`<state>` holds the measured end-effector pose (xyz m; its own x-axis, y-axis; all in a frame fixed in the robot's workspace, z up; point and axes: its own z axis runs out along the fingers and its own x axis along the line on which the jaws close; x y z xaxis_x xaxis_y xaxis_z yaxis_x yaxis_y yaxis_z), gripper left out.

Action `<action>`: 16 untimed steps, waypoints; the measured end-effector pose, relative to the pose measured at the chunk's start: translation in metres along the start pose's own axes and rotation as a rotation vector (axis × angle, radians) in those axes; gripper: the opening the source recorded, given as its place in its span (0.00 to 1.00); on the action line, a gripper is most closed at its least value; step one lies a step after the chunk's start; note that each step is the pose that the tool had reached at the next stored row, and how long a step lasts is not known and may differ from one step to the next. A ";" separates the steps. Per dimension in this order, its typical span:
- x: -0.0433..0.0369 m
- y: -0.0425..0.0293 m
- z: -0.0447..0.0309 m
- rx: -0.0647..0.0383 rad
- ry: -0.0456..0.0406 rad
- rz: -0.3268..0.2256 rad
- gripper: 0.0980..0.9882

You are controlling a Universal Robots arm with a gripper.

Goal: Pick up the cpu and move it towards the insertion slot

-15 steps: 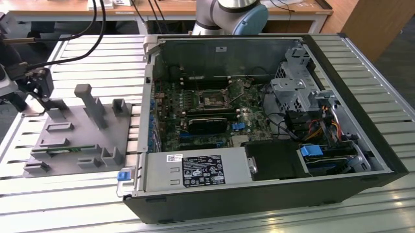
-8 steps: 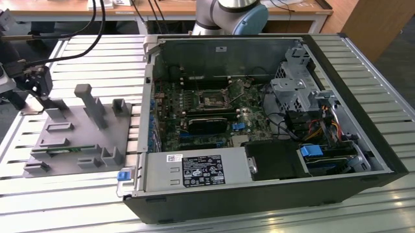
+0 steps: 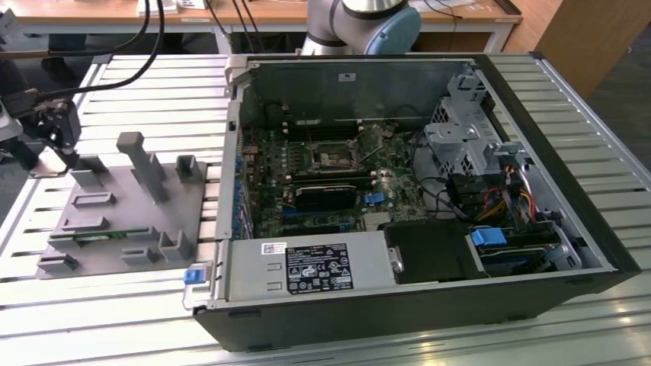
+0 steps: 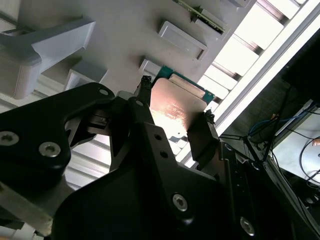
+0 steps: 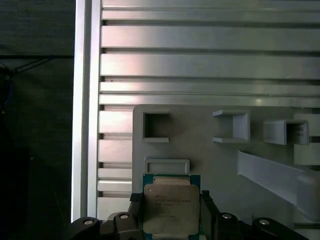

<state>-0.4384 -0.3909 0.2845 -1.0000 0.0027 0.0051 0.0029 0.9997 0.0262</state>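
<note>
The pick looks done, or nearly so: in both wrist views the tool (image 4: 174,115) is closed on the cpu (image 5: 171,206), one dark finger (image 4: 201,135) pressed to each of two opposite edges, silver lid facing the cameras. The chip sits over the grey fixture plate (image 3: 112,221), just beside a shallow rectangular recess (image 5: 166,165); whether it has cleared the plate I cannot tell.

The move towards the socket is, as I judge it, barely begun. In the exterior view the tool (image 3: 51,126) hangs at about 9 o'clock over the plate's far corner, while the insertion slot (image 3: 334,158) lies well apart from it toward 3 o'clock, inside the open computer case (image 3: 529,84) on the slatted counter (image 3: 122,305). The case wall stands between the two.

As for writing: the cpu lid carries a few lines of fine print that I cannot make out. A black label (image 3: 317,268) with white print and a small white sticker (image 3: 273,247) sit on the power supply at about 6 o'clock; a small white tag (image 3: 347,76) is on the case's inner wall at 12 o'clock. None is legible
</note>
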 end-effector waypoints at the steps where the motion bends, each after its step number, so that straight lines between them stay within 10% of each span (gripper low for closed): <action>1: 0.0000 0.0001 -0.0005 0.000 0.0000 0.000 0.50; 16: 0.0001 0.0016 -0.0087 0.000 -0.0001 0.000 0.50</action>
<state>-0.4384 -0.3895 0.2933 -1.0000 0.0027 0.0050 0.0029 0.9997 0.0262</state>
